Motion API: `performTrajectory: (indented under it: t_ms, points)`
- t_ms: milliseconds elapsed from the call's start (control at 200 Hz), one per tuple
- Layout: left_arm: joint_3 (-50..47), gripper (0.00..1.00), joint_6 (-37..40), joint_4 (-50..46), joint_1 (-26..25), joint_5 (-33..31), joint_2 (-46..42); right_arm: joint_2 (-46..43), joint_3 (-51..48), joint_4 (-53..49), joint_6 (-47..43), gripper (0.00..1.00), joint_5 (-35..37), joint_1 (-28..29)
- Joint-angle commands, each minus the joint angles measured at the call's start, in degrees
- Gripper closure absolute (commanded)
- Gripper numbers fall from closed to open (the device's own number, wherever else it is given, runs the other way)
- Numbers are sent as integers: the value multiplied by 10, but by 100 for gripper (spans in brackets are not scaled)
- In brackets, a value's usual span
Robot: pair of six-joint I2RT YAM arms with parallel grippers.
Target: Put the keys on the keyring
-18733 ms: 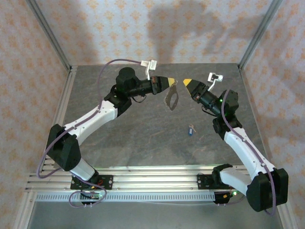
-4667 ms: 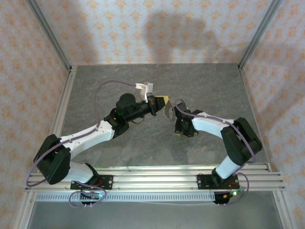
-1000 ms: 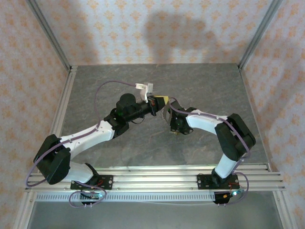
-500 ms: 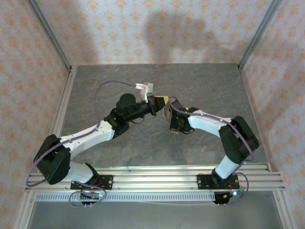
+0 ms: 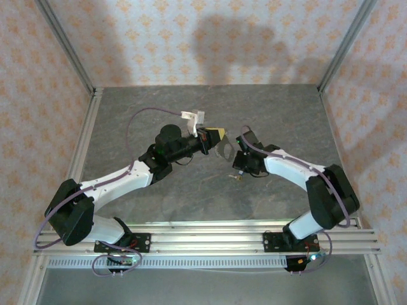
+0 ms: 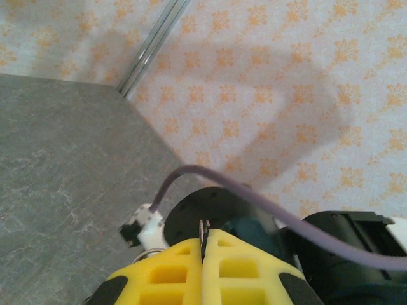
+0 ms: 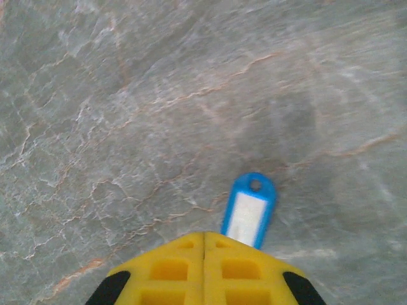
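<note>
Beneath the right claw [image 7: 203, 237], the blue-headed key [image 7: 249, 217].

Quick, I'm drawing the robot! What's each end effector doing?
Left end effector: closed, holding the keyring.
Right end effector: closed, holding nothing, just above the blue key.

Grey marbled tabletop [image 5: 152, 105], orange-patterned walls [image 5: 191, 38]

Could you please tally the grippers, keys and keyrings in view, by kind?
Grippers: 2 (left gripper, right gripper)
Blue-headed key: 1
Pale keyring: 1
Total: 4
</note>
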Motion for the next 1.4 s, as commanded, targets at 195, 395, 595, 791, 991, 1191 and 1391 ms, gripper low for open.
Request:
performTrajectory:
  t_ms: [195,395,595,791,991,1191,1391]
  points:
    - [33,100,38,-17,-7,-6,-24,-67,-39,-27,-2,63,-2,-32]
    - [36,100,40,-25,-7,-8,-26,-56,-78,-2,23,44,-14,-33]
    - [35,100,38,-25,-7,-9,-27,-11,-83,30,28,44,-27,-32]
    - [28,100,35,-19,-7,-12,-28,19,-72,61,35,48,-38,-33]
    - [24,100,31,-11,-7,-12,-25,56,-42,74,38,54,-52,-33]
    - [23,100,29,-7,-7,-13,-24,68,-14,72,39,58,-61,-30]
    - [22,100,25,0,-7,-12,-21,57,9,42,39,57,-46,-19]
